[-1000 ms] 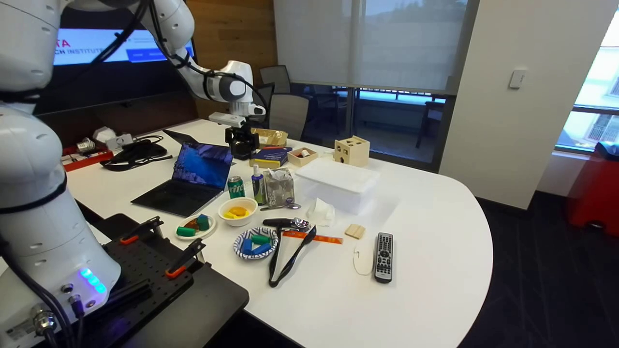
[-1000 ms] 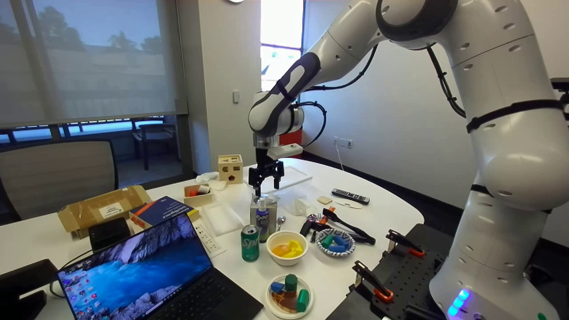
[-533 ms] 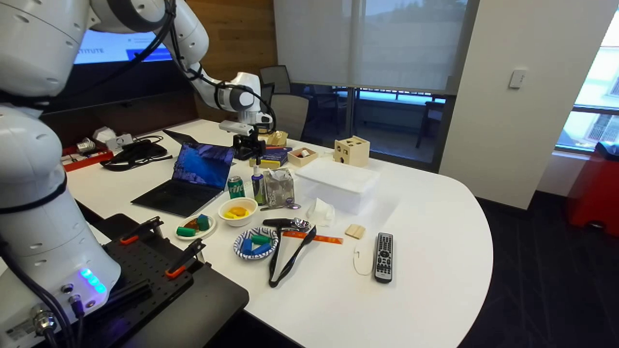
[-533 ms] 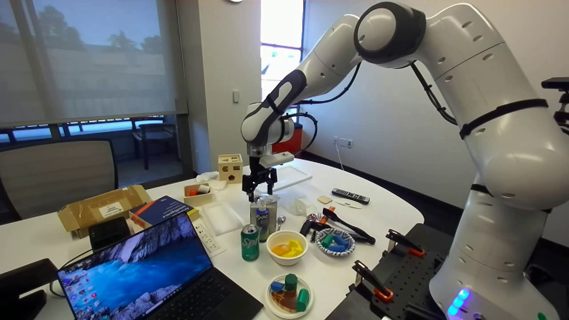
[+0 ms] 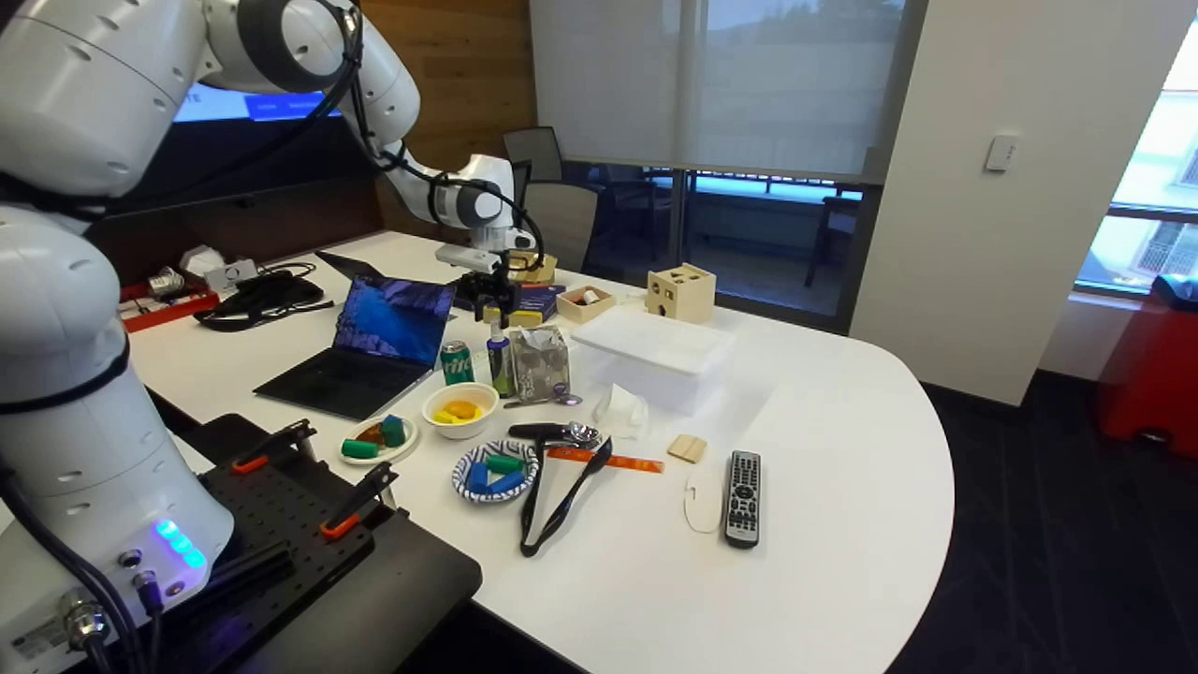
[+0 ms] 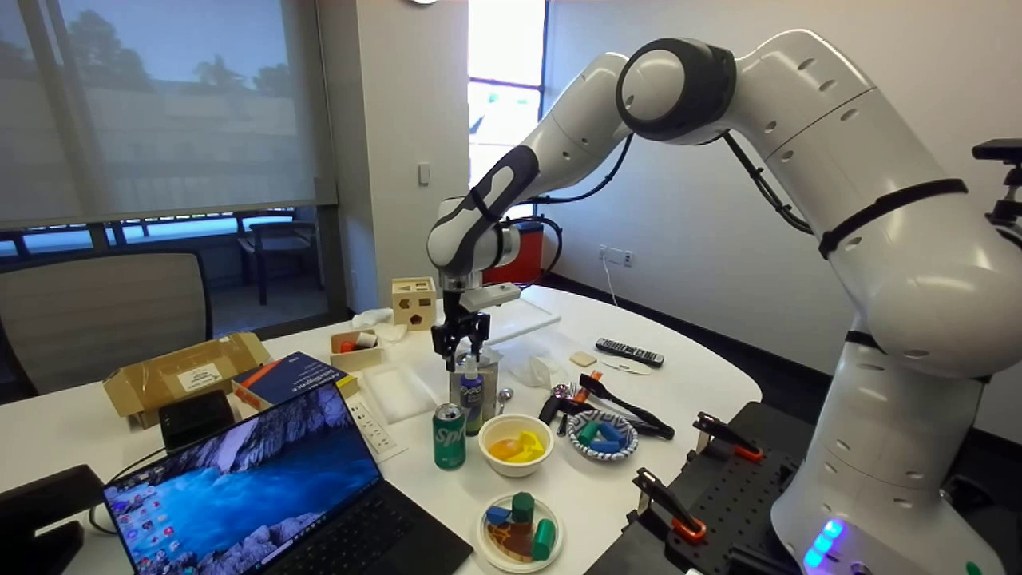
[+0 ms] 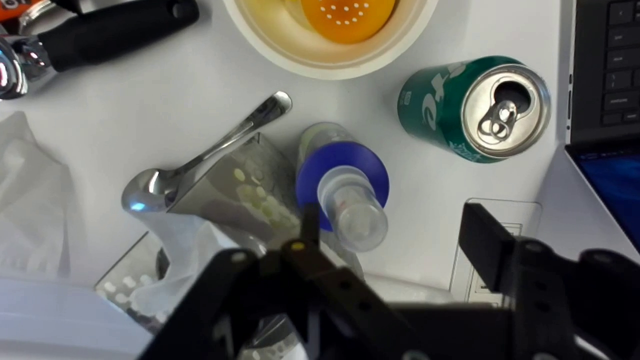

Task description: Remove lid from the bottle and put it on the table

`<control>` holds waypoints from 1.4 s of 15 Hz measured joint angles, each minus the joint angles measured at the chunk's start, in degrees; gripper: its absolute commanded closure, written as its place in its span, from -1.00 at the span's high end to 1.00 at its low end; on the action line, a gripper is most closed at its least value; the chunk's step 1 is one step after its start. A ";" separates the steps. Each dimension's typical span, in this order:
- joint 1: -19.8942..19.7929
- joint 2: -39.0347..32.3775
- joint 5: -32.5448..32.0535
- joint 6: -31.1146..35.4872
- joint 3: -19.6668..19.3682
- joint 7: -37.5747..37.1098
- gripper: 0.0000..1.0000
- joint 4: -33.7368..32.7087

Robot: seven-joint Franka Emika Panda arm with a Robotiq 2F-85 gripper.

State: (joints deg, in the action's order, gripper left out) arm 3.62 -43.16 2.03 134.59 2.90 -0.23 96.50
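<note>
A black two-fingered gripper [image 7: 395,230] on a jointed white robot arm [image 6: 571,132] points down at the top of a slim blue-and-green plastic bottle [image 6: 471,403], fingers [image 7: 485,245] released and spread apart. The bottle stands upright on a large, glossy white conference table [image 5: 824,487] with a rounded end, its clear plastic lid [image 7: 356,212] in place above a round blue collar [image 7: 372,165]. In the wrist view, the lid shows between the two fingers, much nearer one than the other; whether that finger touches it cannot be made out, as the dark fingertip blurs across the collar. Just beside the bottle stands a grey patterned cardboard tissue box [image 5: 541,370], a white tissue [image 7: 187,250] rising from its top, while a green metal drink can [image 7: 445,107] with a silver end stands on the bottle's other side. A shiny metal spoon [image 7: 157,182] lies along the box, near a round cream bowl [image 7: 332,71] of yellow and orange pieces [image 7: 345,32]. In an exterior view, black tongs [image 5: 562,510] lie just beside a blue-and-white patterned bowl [image 5: 496,497] of blue and green blocks [image 5: 506,483]; a long grey remote control [image 5: 744,499] lies well apart from the bottle. A lidded white plastic tub [image 5: 655,346] sits near the tissue box, a pale wooden cube [image 5: 681,293] with shaped holes beyond it.
</note>
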 measured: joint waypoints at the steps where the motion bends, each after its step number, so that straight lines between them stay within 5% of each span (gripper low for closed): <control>1: -0.02 -0.28 -0.02 0.00 -0.03 0.00 -0.32 -0.29; 5: -0.08 -0.41 -0.05 -0.06 -0.74 0.00 -0.94 -0.74; 21: -0.52 4.19 0.20 -3.45 -1.18 -0.04 -0.87 -0.73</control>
State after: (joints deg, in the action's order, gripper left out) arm 3.10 -38.97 2.23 131.14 1.73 -0.27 95.77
